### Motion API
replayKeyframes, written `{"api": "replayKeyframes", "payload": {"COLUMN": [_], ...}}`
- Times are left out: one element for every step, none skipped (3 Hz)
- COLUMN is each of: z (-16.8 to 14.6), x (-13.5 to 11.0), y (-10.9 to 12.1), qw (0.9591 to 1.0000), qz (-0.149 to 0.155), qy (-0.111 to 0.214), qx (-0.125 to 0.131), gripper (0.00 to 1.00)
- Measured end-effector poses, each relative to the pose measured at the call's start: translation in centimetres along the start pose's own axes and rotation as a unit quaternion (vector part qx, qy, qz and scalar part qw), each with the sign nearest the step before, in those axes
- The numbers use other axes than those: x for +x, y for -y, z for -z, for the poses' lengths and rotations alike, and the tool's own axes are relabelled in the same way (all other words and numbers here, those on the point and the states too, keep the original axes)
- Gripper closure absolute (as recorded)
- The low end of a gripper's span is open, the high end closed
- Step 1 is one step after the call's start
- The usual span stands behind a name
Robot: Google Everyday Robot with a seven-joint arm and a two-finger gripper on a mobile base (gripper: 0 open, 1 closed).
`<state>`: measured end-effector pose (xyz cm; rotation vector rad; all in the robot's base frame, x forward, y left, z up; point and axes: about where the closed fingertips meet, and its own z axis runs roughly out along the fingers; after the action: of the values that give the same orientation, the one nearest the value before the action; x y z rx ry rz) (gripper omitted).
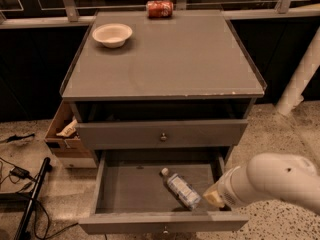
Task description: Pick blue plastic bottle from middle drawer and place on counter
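The blue plastic bottle (pixel 181 190) lies on its side on the floor of the pulled-out middle drawer (pixel 125 189), right of centre, with its white cap pointing toward the back. My gripper (pixel 213 198) is at the end of the white arm, low over the drawer's right front corner. It is just right of the bottle's base and apart from it. The counter (pixel 175 64) is the grey top of the cabinet above.
A white bowl (pixel 112 34) sits at the counter's back left and a red soda can (pixel 159 8) lies at its back edge. The upper knobbed drawer (pixel 163 135) is slightly open. A cardboard box (pixel 60 134) and cables (pixel 20 174) are on the left, and a white pole (pixel 300 79) on the right.
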<state>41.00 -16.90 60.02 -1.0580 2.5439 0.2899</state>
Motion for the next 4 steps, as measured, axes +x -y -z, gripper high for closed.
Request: {"api": "replayKeyframes", "payload": {"z": [-0.4,-0.3,-1.9,-4.5], "x": [-1.1,-1.1,-0.7,-0.8], "y": [0.9,0.9,1.4,1.8], "qw": [0.9995,0.9995,0.9986,0.9967], "qz": [-0.001,0.000,-0.007,-0.015], "qy": [0.026,0.026,0.042,0.069], "qx": [0.019,0.019,0.032,0.042], "gripper": [1.00,1.00,1.00,0.84]}}
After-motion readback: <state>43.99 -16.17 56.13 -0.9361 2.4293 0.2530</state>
